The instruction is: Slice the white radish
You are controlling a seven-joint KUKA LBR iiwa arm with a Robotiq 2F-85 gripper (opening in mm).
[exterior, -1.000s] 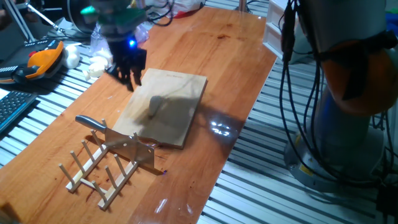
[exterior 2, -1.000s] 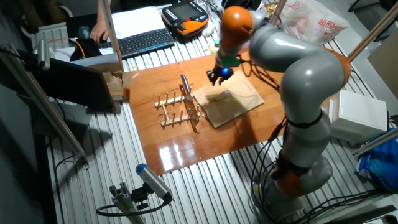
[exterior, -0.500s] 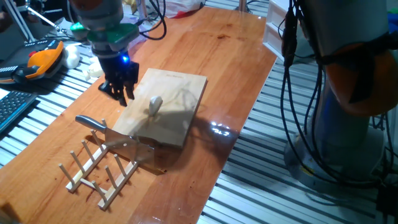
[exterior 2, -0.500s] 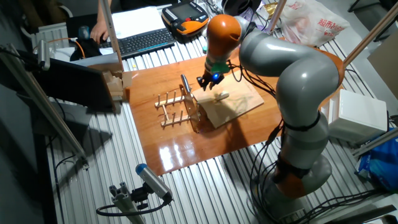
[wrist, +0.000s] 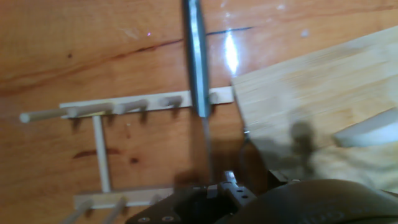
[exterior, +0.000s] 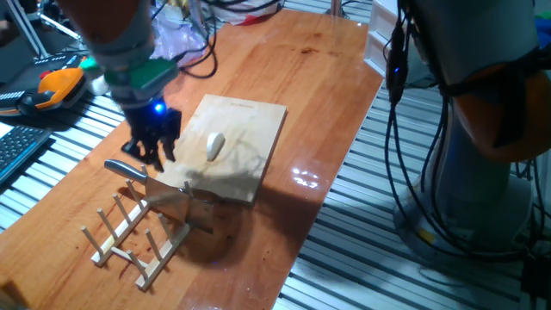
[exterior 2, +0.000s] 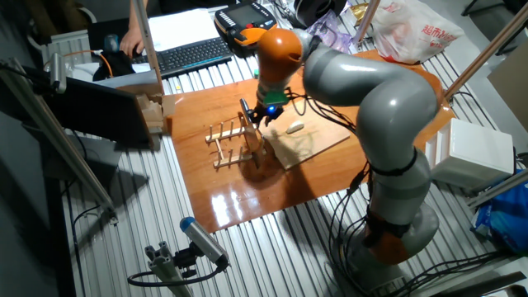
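Note:
The white radish (exterior: 215, 145) is a small oblong chunk lying on the wooden cutting board (exterior: 245, 120), also seen as radish (exterior 2: 294, 128) on the board (exterior 2: 318, 142). A knife rests in the wooden peg rack (exterior: 138, 241), its grey handle (exterior: 124, 168) pointing left and its blade (exterior: 181, 203) standing between the pegs. My gripper (exterior: 151, 151) hangs just above the handle, left of the board, fingers apart with nothing between them. In the hand view the knife handle (wrist: 198, 56) runs straight up the frame, with the radish (wrist: 367, 134) at the right edge.
An orange teach pendant (exterior: 53, 86), a keyboard (exterior: 15, 153) and rounded white lumps (exterior: 131, 91) lie off the table's left side. A plastic bag (exterior 2: 412, 33) sits at the far end. The table's right edge (exterior: 331, 185) drops to a slatted metal surface.
My gripper has travelled from the board's far left corner toward the near side, ending over the knife handle. Radish, board and knife have not moved.

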